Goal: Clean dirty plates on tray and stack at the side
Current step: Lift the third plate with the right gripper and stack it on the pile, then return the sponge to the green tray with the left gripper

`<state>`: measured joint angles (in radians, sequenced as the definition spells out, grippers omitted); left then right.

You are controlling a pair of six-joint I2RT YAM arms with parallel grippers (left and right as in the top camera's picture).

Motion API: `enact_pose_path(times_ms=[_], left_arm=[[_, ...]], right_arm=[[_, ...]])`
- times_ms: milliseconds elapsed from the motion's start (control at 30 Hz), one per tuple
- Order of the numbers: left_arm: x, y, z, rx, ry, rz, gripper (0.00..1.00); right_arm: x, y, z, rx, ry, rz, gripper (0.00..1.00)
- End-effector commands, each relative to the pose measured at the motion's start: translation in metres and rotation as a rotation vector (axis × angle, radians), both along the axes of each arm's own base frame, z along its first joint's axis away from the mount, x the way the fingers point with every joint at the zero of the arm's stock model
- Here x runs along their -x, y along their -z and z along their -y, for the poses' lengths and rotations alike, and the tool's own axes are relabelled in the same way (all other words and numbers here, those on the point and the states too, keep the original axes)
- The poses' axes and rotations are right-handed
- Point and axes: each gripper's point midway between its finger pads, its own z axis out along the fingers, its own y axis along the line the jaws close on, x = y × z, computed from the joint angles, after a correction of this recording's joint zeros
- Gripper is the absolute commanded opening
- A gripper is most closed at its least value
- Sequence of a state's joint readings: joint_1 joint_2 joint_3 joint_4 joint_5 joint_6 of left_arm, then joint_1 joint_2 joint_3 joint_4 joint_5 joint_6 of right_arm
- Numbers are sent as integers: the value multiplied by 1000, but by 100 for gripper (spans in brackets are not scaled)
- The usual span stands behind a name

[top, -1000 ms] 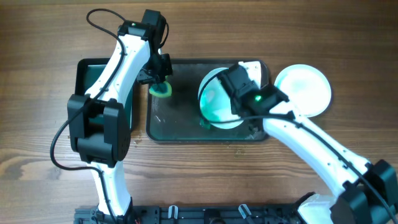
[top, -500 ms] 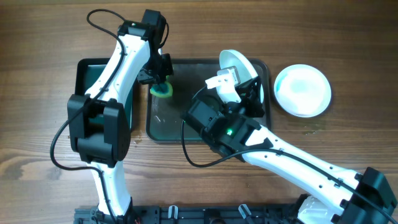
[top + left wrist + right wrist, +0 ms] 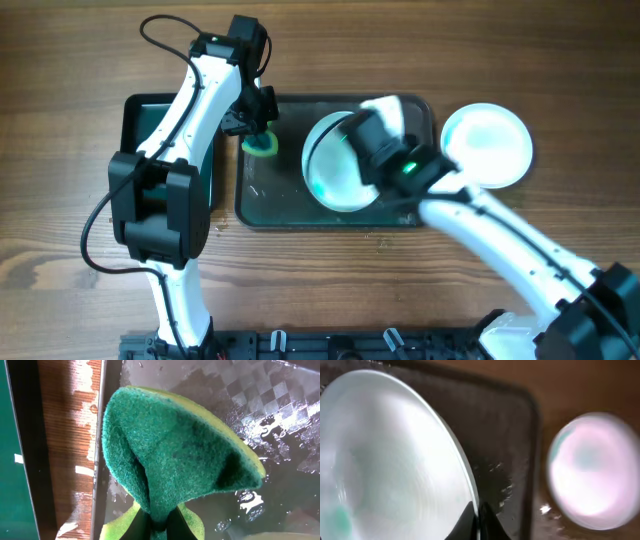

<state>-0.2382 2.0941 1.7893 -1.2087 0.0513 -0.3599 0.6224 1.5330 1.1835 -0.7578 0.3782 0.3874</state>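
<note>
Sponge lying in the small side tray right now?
No, the left pincer grips the sponge above the wet large tray.

Two plates are showing: centre plate (image 3: 332,178), right-hand plate (image 3: 487,145). Two trays are lying on the table (image 3: 60,200): large tray (image 3: 272,200), small tray (image 3: 138,112). One sponge (image 3: 262,146) is showing.

Teal-smeared white plate (image 3: 325,172), green-and-yellow sponge (image 3: 175,460), dark checkered tray (image 3: 260,400)

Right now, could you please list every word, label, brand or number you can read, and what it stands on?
None can be read. The tray, the held plate, the plate beside it and the sponge show no writing; the right wrist view is blurred.
</note>
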Motion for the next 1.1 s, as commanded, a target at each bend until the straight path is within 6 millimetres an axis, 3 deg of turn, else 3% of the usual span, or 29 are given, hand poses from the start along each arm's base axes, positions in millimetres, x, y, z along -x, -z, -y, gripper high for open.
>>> enact_pose_path(times_ms=[0,33,67,233,300,367,600,700,767,867,1000,1067], left_arm=[[-5,-16,4,19,18,45,4],[-5,-16,4,19,18,45,4],[-5,-16,4,19,18,45,4],[-5,-16,4,18,18,45,4],[-5,-16,4,18,18,45,4],[-5,-16,4,19,18,46,4],[-5,-16,4,19,18,46,4],[-6,-16,4,19,18,50,4],[-9,-17,3,22,16,59,4],[-14,-33,-4,27,-3,87,4],[-6,-78,-38,18,28,131,4],[5,-82,-58,-3,52,101,4]], right_arm=[[-8,-7,17,-356,69,-131,4],[-14,-6,38,-407,126,-148,4],[-20,-1,97,-451,321,-166,4],[-8,14,216,-437,670,-146,4],[7,28,253,-410,786,-142,4],[17,43,273,-404,849,-136,4],[12,82,287,-405,868,-52,5],[6,88,286,-409,831,-53,37],[2,86,280,-438,795,-53,46],[-11,68,262,-532,700,-58,54],[-26,-6,230,-611,516,13,56],[-27,-22,214,-608,439,41,57]])
